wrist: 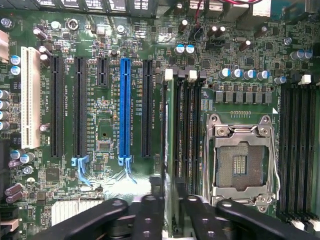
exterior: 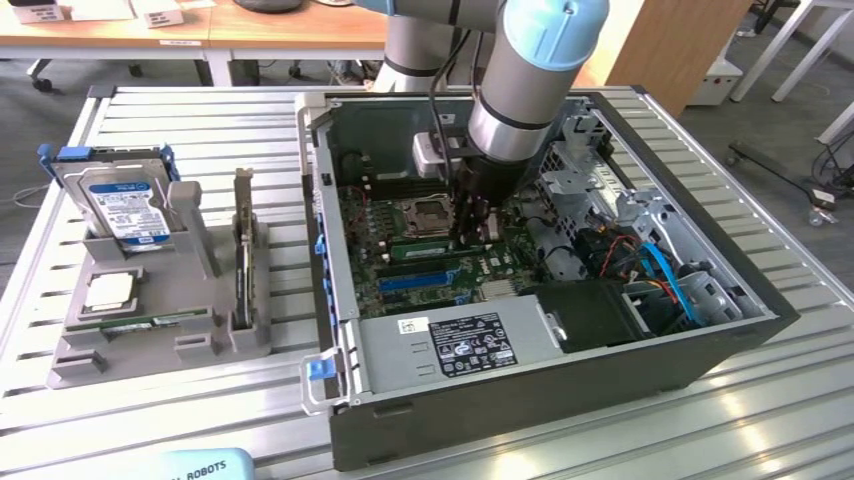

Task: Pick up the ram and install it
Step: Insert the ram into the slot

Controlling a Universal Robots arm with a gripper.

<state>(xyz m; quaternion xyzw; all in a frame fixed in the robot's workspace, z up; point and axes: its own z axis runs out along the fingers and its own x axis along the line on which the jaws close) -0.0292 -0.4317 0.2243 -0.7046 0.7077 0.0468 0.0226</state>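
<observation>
Ram (wrist: 169, 130) stands in the slot of its bank farthest from the processor socket (wrist: 242, 160). Gripper (wrist: 170, 194) straddles it, fingers slightly parted. Full seating unconfirmed.

Slatted metal table (exterior: 160, 415) — open computer case (exterior: 534, 400) and grey parts stand (exterior: 100, 368)

From the exterior view we look steeply down, from well back, on the worktop (exterior: 160, 410) and open computer case (exterior: 534, 400); our wrist view faces straight down, close over its motherboard (wrist: 105, 125), which both views share.
</observation>
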